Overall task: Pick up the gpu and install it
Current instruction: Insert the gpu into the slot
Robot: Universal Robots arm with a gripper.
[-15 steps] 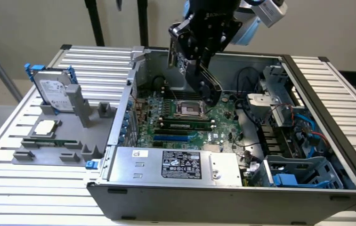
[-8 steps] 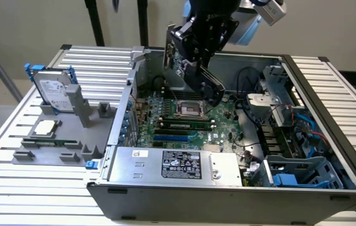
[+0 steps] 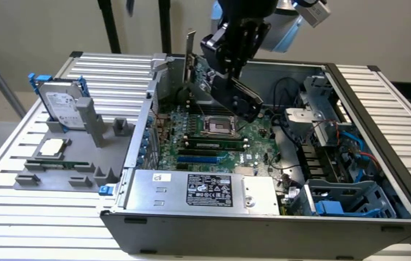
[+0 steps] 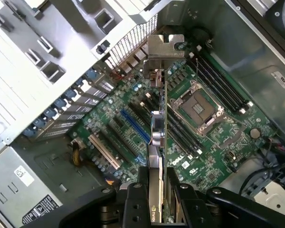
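**Task status.** The pick-up is complete. The gripper is clenched on the gpu and holds it in the air inside the open computer case. Installation is not yet done: the card is clear of the motherboard and sits in no slot.

**Position.** In the exterior view the gpu hangs at 12 o'clock from the CPU socket. The blue expansion slot lies at 6 o'clock from that socket, and the power supply is further along the same line. The hard drive stands outside the case on the surface, at 9 o'clock.

**Appearance of the card.** The gpu is thin, flat and rectangular with a black face, and it is tilted in the exterior view. The wrist view shows it edge-on, running from the gripper along the gpu to a silver bracket at the far end.
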